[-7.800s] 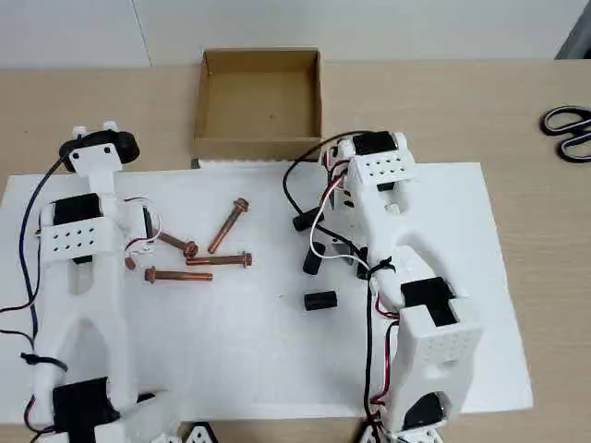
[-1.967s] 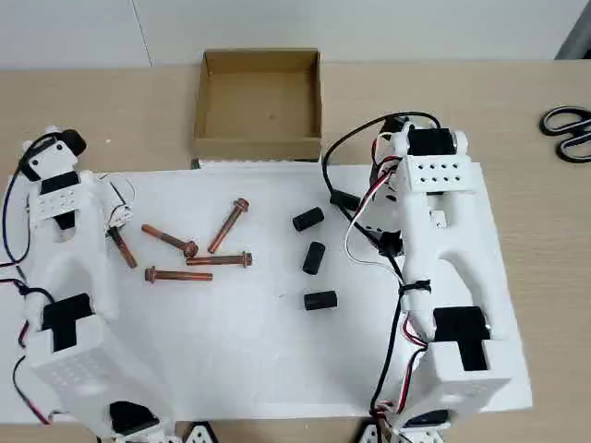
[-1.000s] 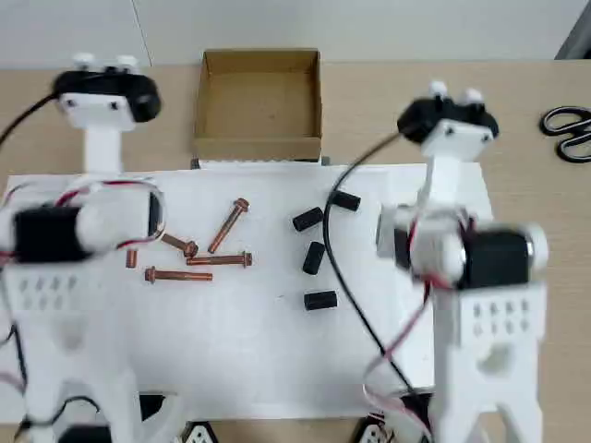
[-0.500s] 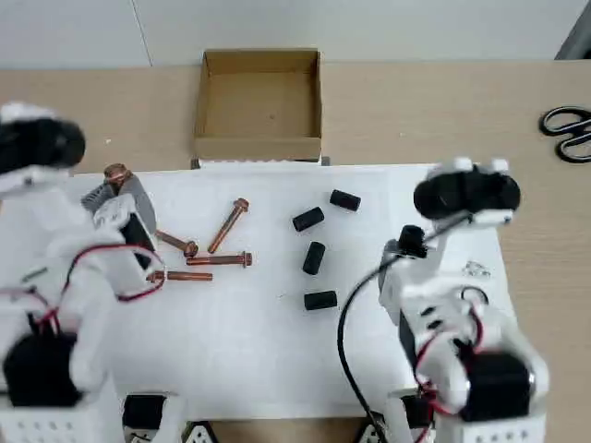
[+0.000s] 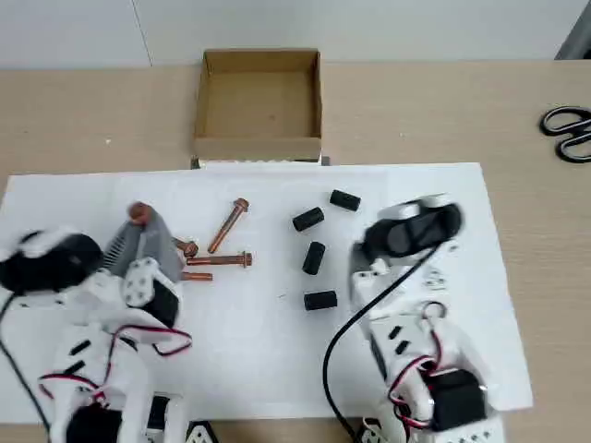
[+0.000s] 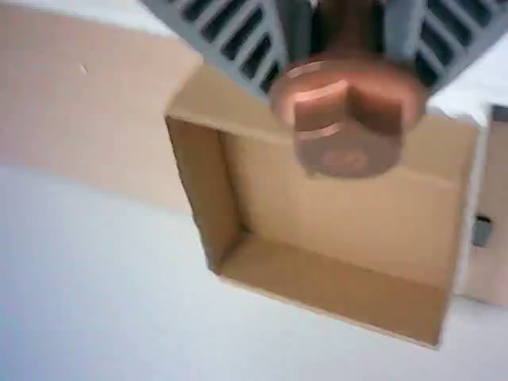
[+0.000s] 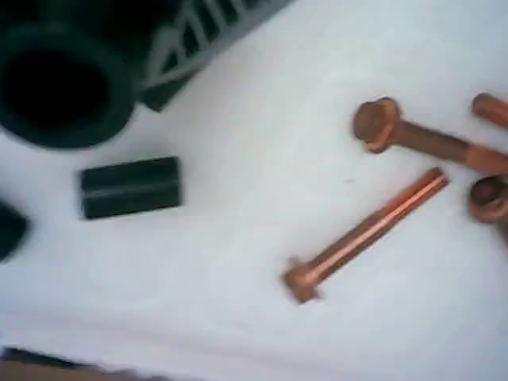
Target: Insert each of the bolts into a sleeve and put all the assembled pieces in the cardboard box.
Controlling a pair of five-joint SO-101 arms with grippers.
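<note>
High view: cardboard box (image 5: 259, 143) sits on the tan table (image 5: 443, 111), open top up, just beyond the far edge of a white sheet (image 5: 240, 351). Left gripper (image 5: 140, 235) is over the sheet's left part, grey fingers pinching a held bolt (image 5: 138, 213), head end up. Four loose bolts (image 5: 228, 225) lie on the sheet just beside that gripper, partly tucked under it. Four loose sleeves (image 5: 314, 257), black, lie scattered mid-sheet, apart from one another. Right arm (image 5: 416, 314) rises from the near right of the sheet, its wrist just right of the sleeves. Scissors (image 5: 568, 129) lie at the table's right edge. Left wrist view: left gripper (image 6: 345, 48) has ribbed grey fingers (image 6: 230, 32) closed on either side of the held bolt (image 6: 345, 119), flanged head toward the camera; the cardboard box (image 6: 198, 190) lies beyond it, interior bare. Right wrist view: right gripper (image 7: 79, 55) is clamped on a gripped sleeve (image 7: 59, 131), seen end-on, bore open, a ribbed finger against its side. One of the loose sleeves (image 7: 131, 186) lies on the white sheet (image 7: 238, 159) near it; loose bolts (image 7: 365, 234) lie farther off.
</note>
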